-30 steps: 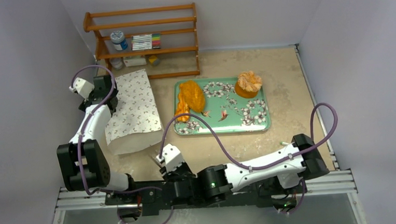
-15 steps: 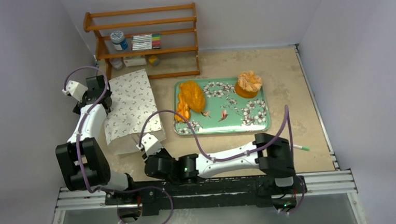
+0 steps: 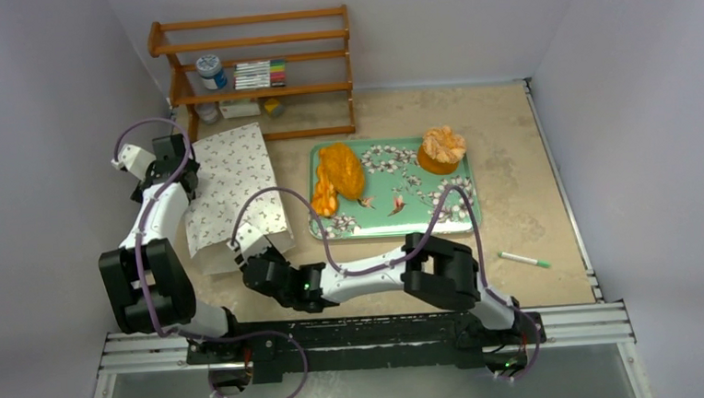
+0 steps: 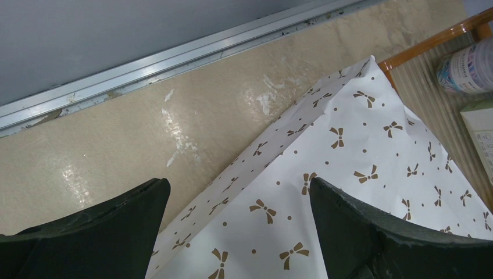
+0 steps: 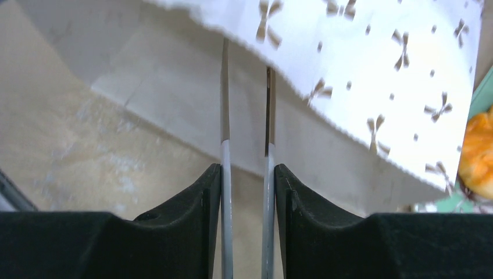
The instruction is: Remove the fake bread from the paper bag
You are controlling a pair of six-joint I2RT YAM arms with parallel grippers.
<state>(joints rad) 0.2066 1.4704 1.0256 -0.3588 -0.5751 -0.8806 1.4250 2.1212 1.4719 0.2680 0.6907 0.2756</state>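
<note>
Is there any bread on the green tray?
Yes, the top view shows orange loaves and a ruffled pastry lying on the green tray.
</note>
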